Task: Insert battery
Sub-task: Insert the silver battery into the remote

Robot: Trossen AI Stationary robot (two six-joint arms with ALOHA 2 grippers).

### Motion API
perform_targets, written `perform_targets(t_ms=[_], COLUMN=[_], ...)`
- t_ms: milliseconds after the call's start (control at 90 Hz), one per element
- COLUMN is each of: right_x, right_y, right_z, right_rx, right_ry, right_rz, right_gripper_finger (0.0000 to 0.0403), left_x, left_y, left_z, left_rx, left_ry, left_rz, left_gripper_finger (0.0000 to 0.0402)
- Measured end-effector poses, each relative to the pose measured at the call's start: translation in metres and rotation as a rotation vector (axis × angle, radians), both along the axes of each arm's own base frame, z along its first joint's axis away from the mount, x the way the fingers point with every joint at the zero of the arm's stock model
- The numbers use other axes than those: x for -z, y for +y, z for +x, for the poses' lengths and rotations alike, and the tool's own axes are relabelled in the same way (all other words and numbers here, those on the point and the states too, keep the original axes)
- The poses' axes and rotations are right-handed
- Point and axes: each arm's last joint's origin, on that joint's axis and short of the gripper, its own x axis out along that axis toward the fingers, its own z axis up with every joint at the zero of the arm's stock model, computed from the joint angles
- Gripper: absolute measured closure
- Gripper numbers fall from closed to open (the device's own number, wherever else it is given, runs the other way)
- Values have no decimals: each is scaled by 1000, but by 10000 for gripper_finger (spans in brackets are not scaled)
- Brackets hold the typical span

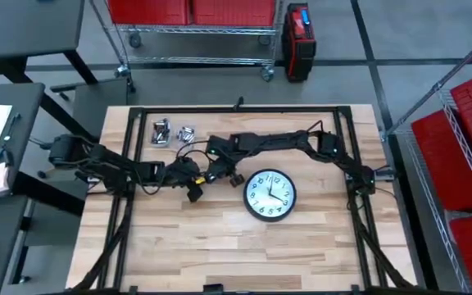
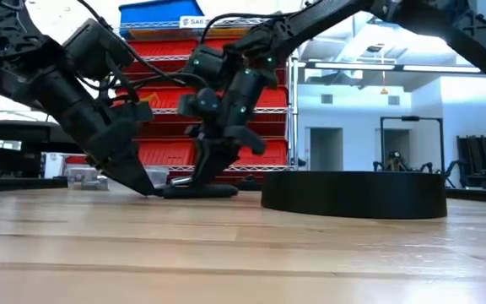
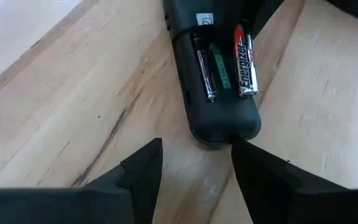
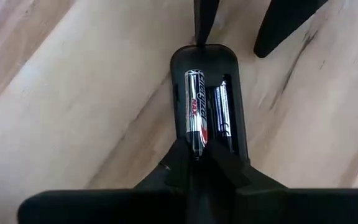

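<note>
A black remote (image 3: 219, 118) lies back up on the wooden table with its battery bay open. A red, black and silver battery (image 4: 194, 112) is held over one slot; the slot beside it (image 4: 223, 115) holds a second battery, dark and silver. My right gripper (image 4: 194, 155) is shut at one end of the battery, coming down from above (image 2: 205, 181). My left gripper (image 3: 194, 144) is open at the remote's other, rounded end, low on the table (image 2: 146, 187). My left gripper has one fingertip (image 3: 238, 146) against the remote's rounded end (image 3: 225, 138), coming in low and slanting from the table's left; the other finger stands clear on the wood. My right gripper pinches the battery's end (image 4: 194, 144) between its fingertips, slanting down. The fingers lie along the battery. The battery is held just above the bay.
A round black wall clock (image 1: 270, 195) lies face up just right of the remote. Two clear battery packs (image 1: 162, 131) (image 1: 188, 133) sit near the table's far edge. Free wood stretches along the near half (image 1: 220, 254).
</note>
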Motion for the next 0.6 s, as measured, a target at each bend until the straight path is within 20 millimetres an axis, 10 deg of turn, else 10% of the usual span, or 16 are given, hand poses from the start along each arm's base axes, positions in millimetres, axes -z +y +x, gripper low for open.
perform_targets(t_ms=[600], right_x=[-1], right_y=[-5], right_z=[-5], right_rx=[-30], right_ry=[65], right_rz=[-130], right_gripper_finger=[385], left_x=[-3], left_y=[-1], left_z=[0], left_rx=[-38], left_ry=[-48], left_rz=[-74], left_gripper_finger=[230])
